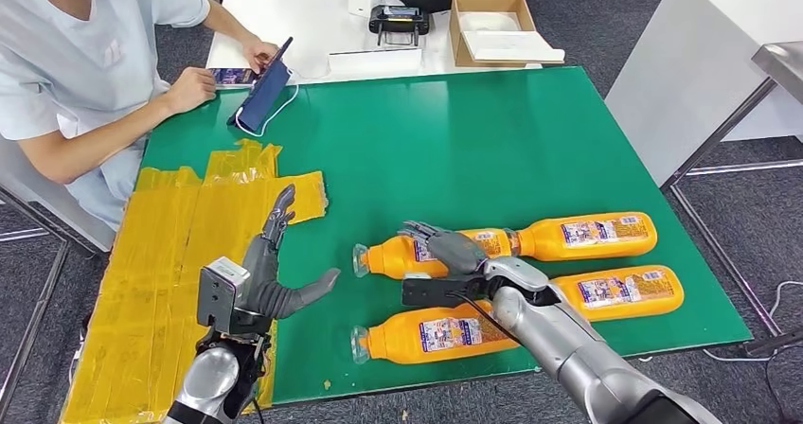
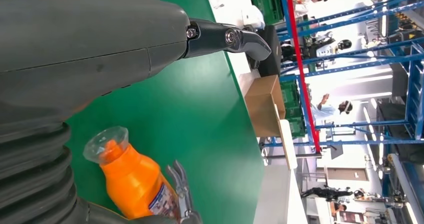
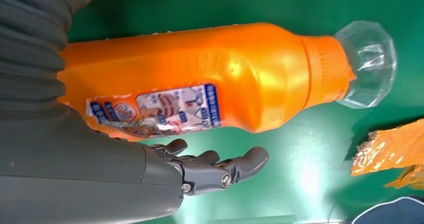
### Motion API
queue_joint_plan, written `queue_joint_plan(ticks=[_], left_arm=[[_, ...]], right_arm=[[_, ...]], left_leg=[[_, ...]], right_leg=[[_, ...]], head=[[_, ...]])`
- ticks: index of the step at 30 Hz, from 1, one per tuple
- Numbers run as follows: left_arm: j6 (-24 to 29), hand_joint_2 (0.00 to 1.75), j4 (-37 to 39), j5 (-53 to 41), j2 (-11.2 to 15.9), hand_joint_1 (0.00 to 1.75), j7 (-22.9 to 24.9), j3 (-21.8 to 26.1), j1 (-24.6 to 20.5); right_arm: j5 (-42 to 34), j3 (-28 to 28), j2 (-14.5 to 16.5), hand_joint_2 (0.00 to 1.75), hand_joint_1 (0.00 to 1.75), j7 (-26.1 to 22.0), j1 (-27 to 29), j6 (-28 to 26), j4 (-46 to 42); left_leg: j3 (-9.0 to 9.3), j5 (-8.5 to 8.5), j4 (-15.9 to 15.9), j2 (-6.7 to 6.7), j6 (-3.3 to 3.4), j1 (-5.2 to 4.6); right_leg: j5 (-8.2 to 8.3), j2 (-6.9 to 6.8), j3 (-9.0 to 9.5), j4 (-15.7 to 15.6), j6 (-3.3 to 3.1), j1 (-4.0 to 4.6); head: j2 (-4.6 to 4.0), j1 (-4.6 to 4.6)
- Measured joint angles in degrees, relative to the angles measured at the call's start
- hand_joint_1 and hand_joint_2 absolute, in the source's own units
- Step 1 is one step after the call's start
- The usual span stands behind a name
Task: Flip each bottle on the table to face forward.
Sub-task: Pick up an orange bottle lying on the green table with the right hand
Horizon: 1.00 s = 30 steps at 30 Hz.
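right hand poised over a lying bottle

four orange bottles lie on their sides on the green table [image 1: 530, 121], caps to the robot's left, in two rows (laid flat, likely so each can be rolled label-up). the right hand [image 1: 445, 246] hovers with fingers spread and holds nothing, over the far-left bottle [image 1: 417, 254], whose label sits just beside the fingers [image 3: 220, 166] in the right wrist view. the left hand [image 1: 275, 273] waits spread, apart, over the yellow tape [image 1: 170, 244].
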Motion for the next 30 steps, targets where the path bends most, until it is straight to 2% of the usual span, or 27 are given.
queue_joint_plan(ticks=[6, 13, 16, 30], left_arm=[[0.2, 1.75, 0.1, 0.0, 0.0, 0.00, 0.0, 0.0, 0.1], [0.9, 1.75, 0.0, -0.5, 0.0, 0.00, 1.0, 0.5, 0.5], [0.8, 1.75, 0.0, -0.8, 0.0, 0.00, 1.4, 0.7, 0.8], [0.7, 1.75, 0.0, -1.5, -0.1, 0.00, 2.1, 0.9, 1.1]], right_arm=[[1.0, 1.5, -1.8, 1.75, 0.00, 2.7, 0.7, -1.7, -2.1], [11.0, 3.7, -2.3, 1.75, 0.00, 11.8, 0.6, -7.3, -1.6], [13.7, 4.1, -2.1, 1.75, 0.00, 14.2, 0.4, -8.4, -0.6], [16.8, 4.4, -1.1, 1.75, 0.00, 15.8, -1.0, -9.4, 3.2]], left_leg=[[-0.04, 0.00, 0.0, 0.00, -0.01, 0.00], [-0.06, 0.00, 0.0, 0.00, 0.00, 0.00], [-0.06, 0.00, 0.0, -0.01, -0.01, 0.00], [0.01, 0.01, 0.0, 0.02, -0.01, 0.00]], right_leg=[[0.00, 0.00, -0.04, 0.0, 0.00, 0.00], [0.00, 0.00, -0.03, 0.0, 0.00, 0.00], [0.00, 0.00, -0.03, 0.0, 0.00, 0.00], [0.01, 0.01, -0.01, 0.0, -0.01, 0.00]], head=[[0.00, 0.00], [0.00, 0.00], [0.00, 0.00], [0.00, 0.00]])
